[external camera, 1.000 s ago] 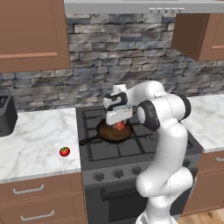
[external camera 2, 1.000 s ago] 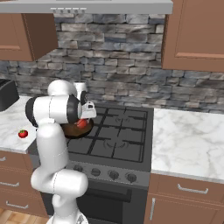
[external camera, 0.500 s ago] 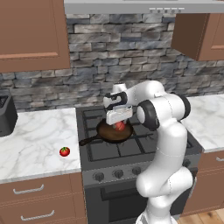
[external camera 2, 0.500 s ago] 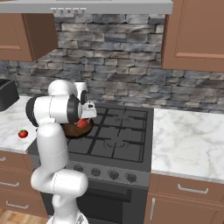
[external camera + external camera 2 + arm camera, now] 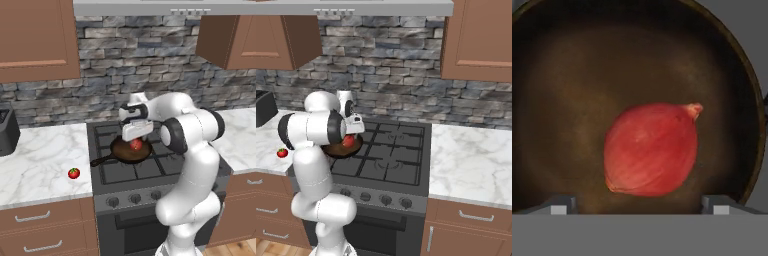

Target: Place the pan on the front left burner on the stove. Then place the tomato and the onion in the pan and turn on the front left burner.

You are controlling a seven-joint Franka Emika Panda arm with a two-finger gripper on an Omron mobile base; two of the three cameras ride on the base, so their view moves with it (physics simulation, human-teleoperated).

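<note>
Tomato (image 5: 74, 173): lower left of frame, on counter, well apart from gripper (image 5: 136, 136) (released, jaws wide over onion (image 5: 651, 149) in pan (image 5: 125, 155)).

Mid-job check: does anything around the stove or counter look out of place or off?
Nothing looks spilled, tipped or damaged. The pan sits flat on the front left burner of the stove with the onion lying inside it. The tomato lies on the counter left of the stove, not yet in the pan.
</note>
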